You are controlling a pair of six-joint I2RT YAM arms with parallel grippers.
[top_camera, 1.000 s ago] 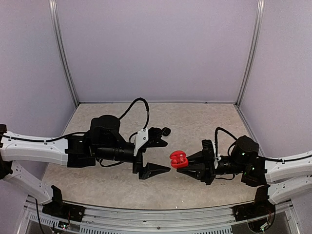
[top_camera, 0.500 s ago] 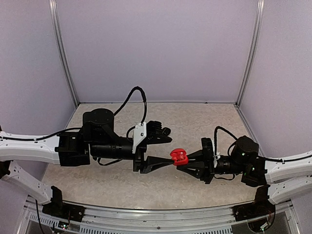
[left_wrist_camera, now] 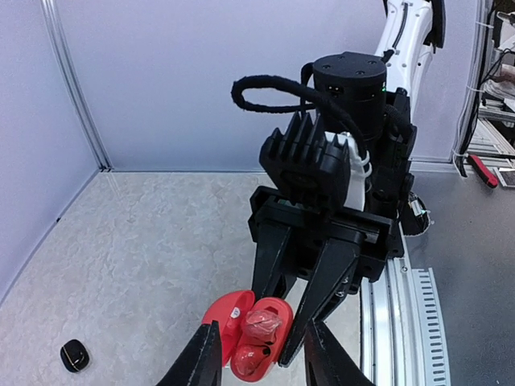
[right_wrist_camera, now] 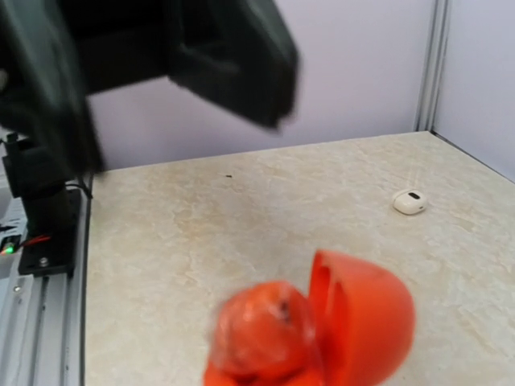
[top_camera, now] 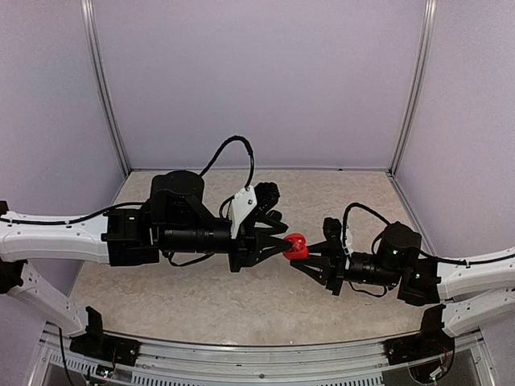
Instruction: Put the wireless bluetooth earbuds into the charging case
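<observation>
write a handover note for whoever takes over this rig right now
Right gripper: shut on the open red pebble-shaped plastic charging case, held between the two arms.
Left gripper: fingers on either side of the case; contact is unclear.
Red translucent plastic earbud: at least one sits in the case; seating cannot be confirmed.
Small black case and small white case lie on the table.
Done: red case lifted and open, bud in it.
Left: check seating, close the lid.
</observation>
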